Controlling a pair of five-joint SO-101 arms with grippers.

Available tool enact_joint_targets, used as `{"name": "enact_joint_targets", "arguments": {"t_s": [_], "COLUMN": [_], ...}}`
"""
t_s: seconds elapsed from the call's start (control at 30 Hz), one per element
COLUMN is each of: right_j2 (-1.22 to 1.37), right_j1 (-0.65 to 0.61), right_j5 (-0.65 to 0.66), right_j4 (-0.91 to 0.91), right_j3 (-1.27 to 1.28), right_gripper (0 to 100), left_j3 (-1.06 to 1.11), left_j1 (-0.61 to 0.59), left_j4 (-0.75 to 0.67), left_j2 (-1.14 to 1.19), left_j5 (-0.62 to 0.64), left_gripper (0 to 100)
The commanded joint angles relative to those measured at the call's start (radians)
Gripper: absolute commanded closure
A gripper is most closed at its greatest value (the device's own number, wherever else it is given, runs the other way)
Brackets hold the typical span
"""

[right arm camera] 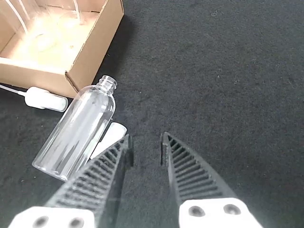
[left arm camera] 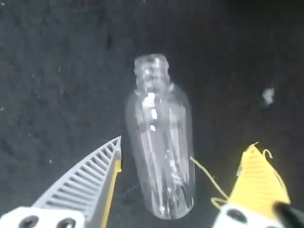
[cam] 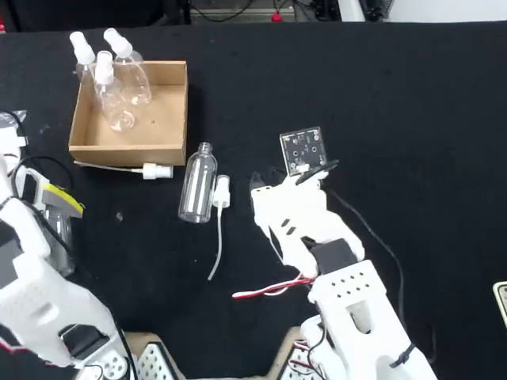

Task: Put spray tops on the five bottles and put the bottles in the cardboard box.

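I count three capped bottles (cam: 133,79) leaning in the cardboard box (cam: 127,152), tops over its far left corner. One spray top (cam: 157,170) lies just outside the box's near wall. Off the near right corner lie an uncapped bottle (cam: 198,184) and a second spray top (cam: 221,192) just beside it, with the right gripper (cam: 255,186) farther out.

No writing (nor any number) can be read here.

The tabletop (cam: 412,95) is showing a matt black cloth cover with a fine, slightly fuzzy grain. The cardboard box (cam: 127,146) is looking like plain brown paperboard, dull and smooth. The bottles (cam: 197,184) are gleaming as clear glossy plastic; the spray tops (cam: 221,192) are showing smooth white plastic. The jaws of the right gripper (right arm camera: 145,142) and the left gripper (left arm camera: 185,142) are showing ribbed matt plastic, the left's partly yellow.
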Motion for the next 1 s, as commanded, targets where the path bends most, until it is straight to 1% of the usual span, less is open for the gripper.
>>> {"name": "enact_joint_targets", "arguments": {"t_s": [0.0, 0.1, 0.2, 0.43, 0.63, 0.8, 0.97], "right_j2": [-0.018, -0.016, -0.016, -0.018, -0.018, -0.016, -0.015], "right_j1": [0.017, 0.017, 0.017, 0.017, 0.017, 0.017, 0.017], "right_j5": [0.008, 0.008, 0.008, 0.008, 0.008, 0.008, 0.008], "right_j4": [-0.023, -0.023, -0.023, -0.023, -0.023, -0.023, -0.023], "right_j3": [-0.007, -0.007, -0.007, -0.007, -0.007, -0.007, -0.007], "right_gripper": [90.0, 90.0, 90.0, 90.0, 90.0, 90.0, 90.0], "left_j3": [-0.159, -0.168, -0.173, -0.177, -0.082, -0.051, -0.03], "left_j1": [0.024, 0.025, 0.031, 0.03, 0.019, 0.016, 0.013], "left_j4": [0.009, 0.025, 0.021, 0.018, -0.092, -0.101, -0.104], "left_j2": [0.087, 0.115, 0.15, 0.203, 0.201, 0.16, 0.112], "left_j5": [0.011, 0.011, 0.009, -0.006, -0.052, -0.074, -0.143], "left_gripper": [62, 63, 65, 65, 65, 65, 65]}}
